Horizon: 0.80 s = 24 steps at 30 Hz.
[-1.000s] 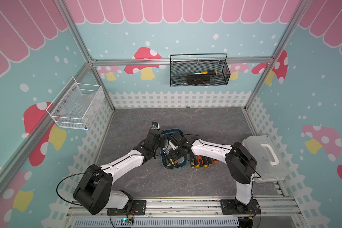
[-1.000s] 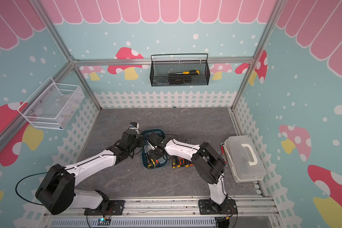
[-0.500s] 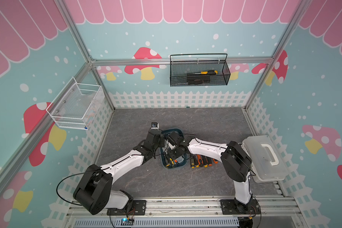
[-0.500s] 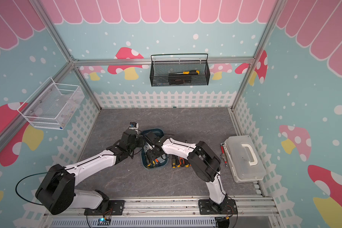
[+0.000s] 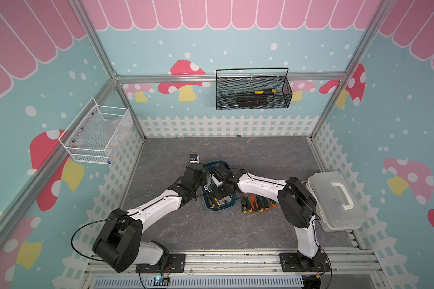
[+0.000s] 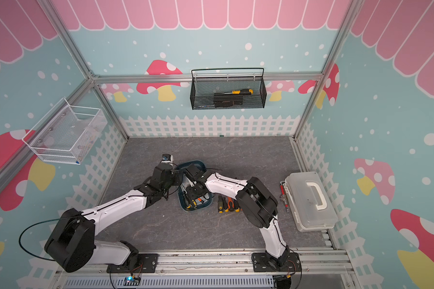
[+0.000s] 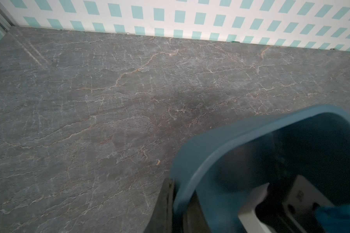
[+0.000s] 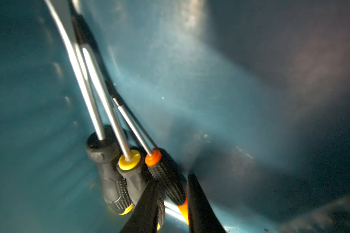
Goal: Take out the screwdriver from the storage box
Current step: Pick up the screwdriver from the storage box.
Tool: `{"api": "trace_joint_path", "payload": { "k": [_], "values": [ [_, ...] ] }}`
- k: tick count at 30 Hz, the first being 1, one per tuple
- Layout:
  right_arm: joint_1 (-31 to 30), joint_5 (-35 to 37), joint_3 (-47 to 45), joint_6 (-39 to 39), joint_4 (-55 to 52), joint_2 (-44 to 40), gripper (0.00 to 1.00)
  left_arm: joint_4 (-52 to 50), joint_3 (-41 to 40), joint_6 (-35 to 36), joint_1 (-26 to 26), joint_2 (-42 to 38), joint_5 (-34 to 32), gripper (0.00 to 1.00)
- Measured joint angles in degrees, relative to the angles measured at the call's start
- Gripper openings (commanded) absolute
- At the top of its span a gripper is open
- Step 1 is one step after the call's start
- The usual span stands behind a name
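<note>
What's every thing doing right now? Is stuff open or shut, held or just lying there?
storage box, on the table, three screwdrivers inside.
left claw, shut on the storage box rim.
right claw, inside the box, fingers either side of the orange-collared screwdriver; grip unclear.
row of screwdrivers, lying on the table beside the box.
white case, lid shut.
black basket, hanging up, yellow-handled screwdriver inside.

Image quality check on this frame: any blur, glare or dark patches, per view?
Right wrist: soft throughout, glare streaks on the screwdriver shafts, part of the storage box wall falls into shadow, right claw is a dark blurred silhouette. Left wrist: table sharp, the box rim near the lens blurred. In both top views: even light, sharp.
</note>
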<state>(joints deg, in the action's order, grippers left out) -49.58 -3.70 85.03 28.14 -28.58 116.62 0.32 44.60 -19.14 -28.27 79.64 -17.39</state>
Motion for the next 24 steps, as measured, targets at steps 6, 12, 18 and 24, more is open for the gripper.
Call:
{"api": "trace_joint_path", "payload": {
  "k": [6, 12, 18, 24],
  "values": [
    [0.0, 0.9, 0.0, 1.0, 0.9, 0.1, 0.27, 0.6, -0.1, -0.2, 0.5, 0.0, 0.0, 0.0],
    [0.0, 1.3, 0.0, 1.5, 1.9, 0.4, 0.23, 1.1, -0.2, -0.3, 1.2, 0.0, 0.4, 0.0],
    [0.1, 1.1, 0.9, 1.5, 2.0, 1.0, 0.21, 1.8, -0.4, -0.7, 1.7, 0.2, 0.7, 0.0],
    [0.2, 1.0, 3.6, 1.5, 0.7, 2.8, 0.19, 3.0, -0.9, -1.5, 3.0, 0.3, 1.2, 0.0]
  ]
}}
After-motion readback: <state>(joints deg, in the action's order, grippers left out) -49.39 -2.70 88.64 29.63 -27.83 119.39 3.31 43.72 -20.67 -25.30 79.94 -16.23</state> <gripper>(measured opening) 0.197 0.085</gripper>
